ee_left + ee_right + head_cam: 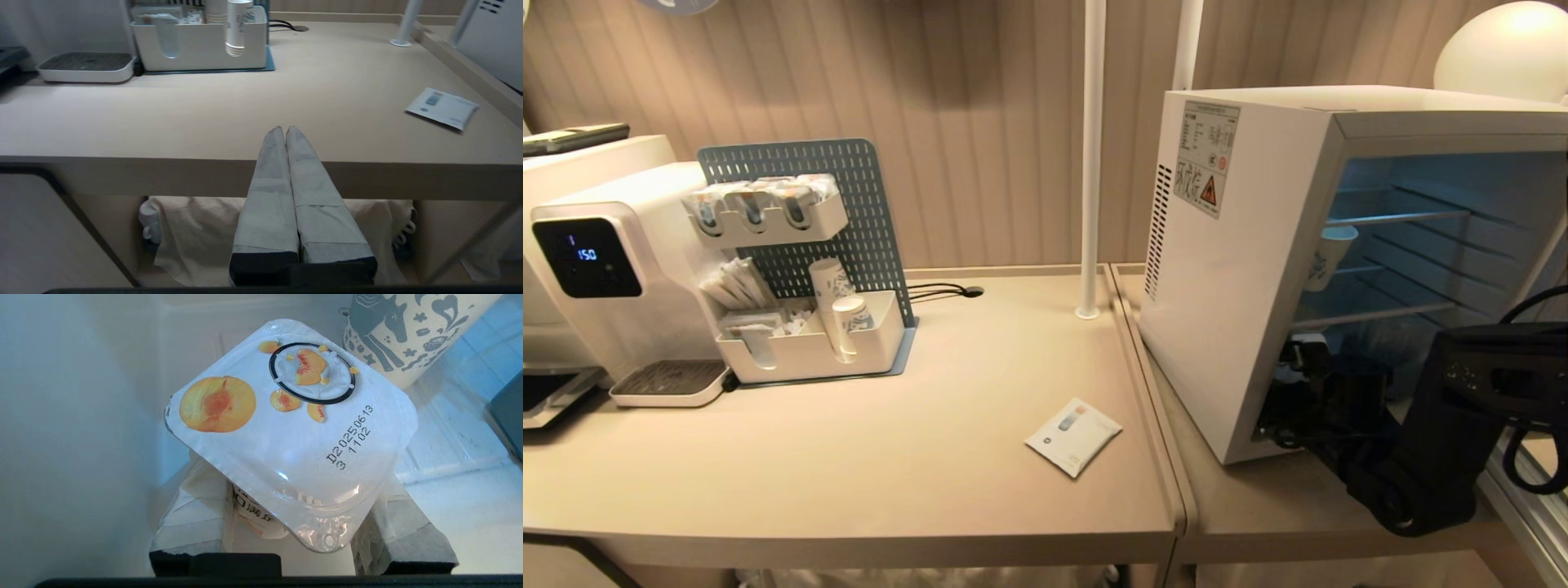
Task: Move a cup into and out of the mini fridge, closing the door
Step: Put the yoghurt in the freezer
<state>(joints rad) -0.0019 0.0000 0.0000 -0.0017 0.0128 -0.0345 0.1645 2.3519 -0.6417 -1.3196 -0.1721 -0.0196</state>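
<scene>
The cup [294, 428], a small white pot with a foil lid printed with peaches, sits between my right gripper's [286, 490] taped fingers [192, 522], which are shut on its sides. It is inside the white mini fridge [1233, 327], low in the compartment near the left wall. In the head view my right arm [1413, 441] reaches into the fridge's bottom section, and the cup is hidden there. The door stands open; only a pale frame edge [1523, 498] shows at the lower right. My left gripper [284, 130] is shut and empty at the table's front edge.
A tall blue-patterned paper cup [400, 335] stands in the fridge just behind the pot, seen on a wire shelf [1331, 253]. On the table are a white sachet [1074, 435], a water dispenser [613, 278], a cup organiser [809, 335] and a white pole [1090, 163].
</scene>
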